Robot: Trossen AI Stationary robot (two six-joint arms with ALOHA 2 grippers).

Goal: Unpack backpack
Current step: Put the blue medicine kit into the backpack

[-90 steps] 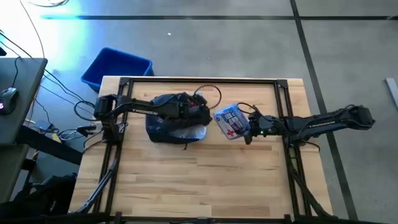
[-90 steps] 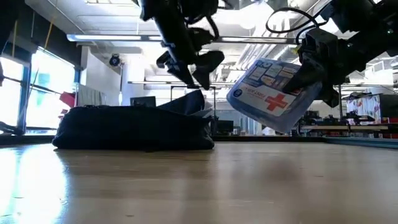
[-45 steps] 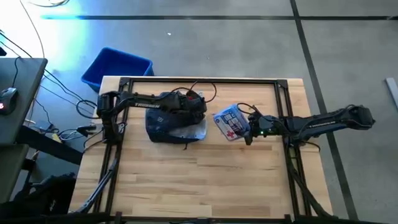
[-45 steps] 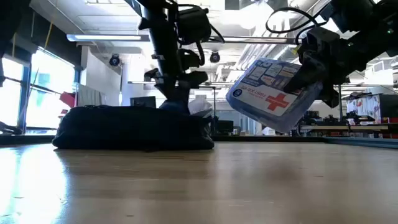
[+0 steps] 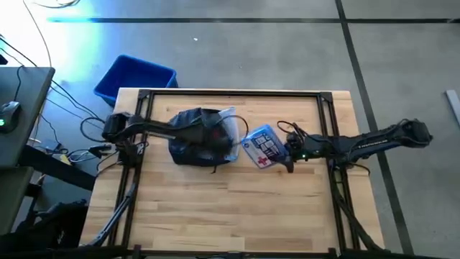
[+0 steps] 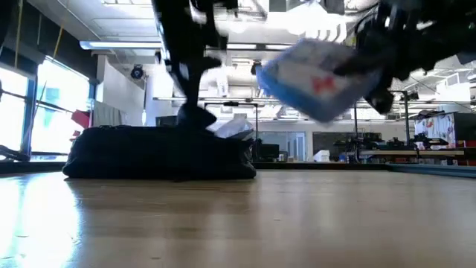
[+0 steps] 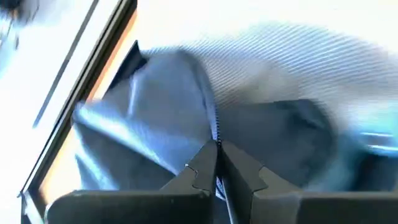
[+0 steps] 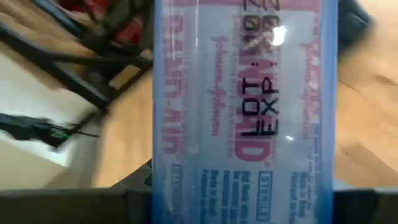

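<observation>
The dark navy backpack [image 5: 192,140] lies flat on the table left of centre, also seen in the low view [image 6: 149,155]. My left gripper [image 7: 217,155] stands down on its top, right of its middle [image 5: 213,134], shut on its fabric. A pale clear plastic piece [image 5: 228,124] shows at the backpack's right end. A blue and white first-aid kit [image 5: 261,147] with a red cross hangs in the air right of the backpack, with my right gripper [image 5: 283,148] shut on it. My left gripper pinches a raised fold of the backpack's blue fabric [image 7: 210,127] between its two fingertips, coming down from above. The backpack stays flat on the table. One layer or several, I cannot tell. My right gripper holds the first-aid kit's right end, one finger [image 8: 134,194] on each of its two long sides. The fingers come level from the table's right. The kit [image 6: 320,78] is lifted clear of the table and tilted.
A bright blue bin [image 5: 135,78] stands on the floor beyond the table's far left corner. A black frame [image 5: 233,93] runs along the table's far edge and down both sides. The table's near half [image 5: 230,208] is bare wood.
My left gripper has come down onto the backpack's top and shut on its fabric. My right gripper has raised the first-aid kit, shifted it slightly toward the table's left and near edges, and turned it; the kit is still moving.
</observation>
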